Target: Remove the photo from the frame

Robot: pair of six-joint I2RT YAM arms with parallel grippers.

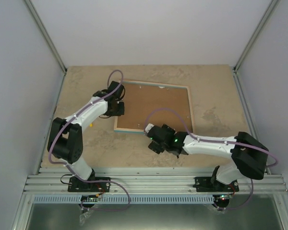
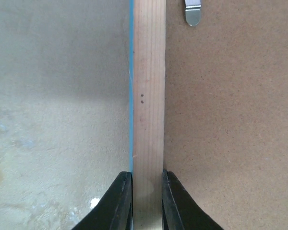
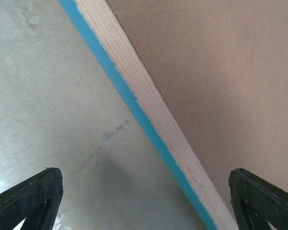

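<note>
The frame (image 2: 149, 96) lies face down on the bench (image 2: 53, 120); the left claw (image 2: 147, 191) is pinched shut on its wooden side, and the right claw (image 3: 144, 179) hangs wide open over its near edge, holding nothing. The photo must be hidden under the brown back board (image 2: 230, 120) (I cannot see it). I think the left claw should hold firm so the frame cannot slide.

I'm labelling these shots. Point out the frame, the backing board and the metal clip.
frame (image 2: 149, 96), left wrist view, on its wooden back rail.
backing board (image 1: 144, 98), top view, on its brown middle.
metal clip (image 2: 193, 14), left wrist view, on its rounded tip.
</note>
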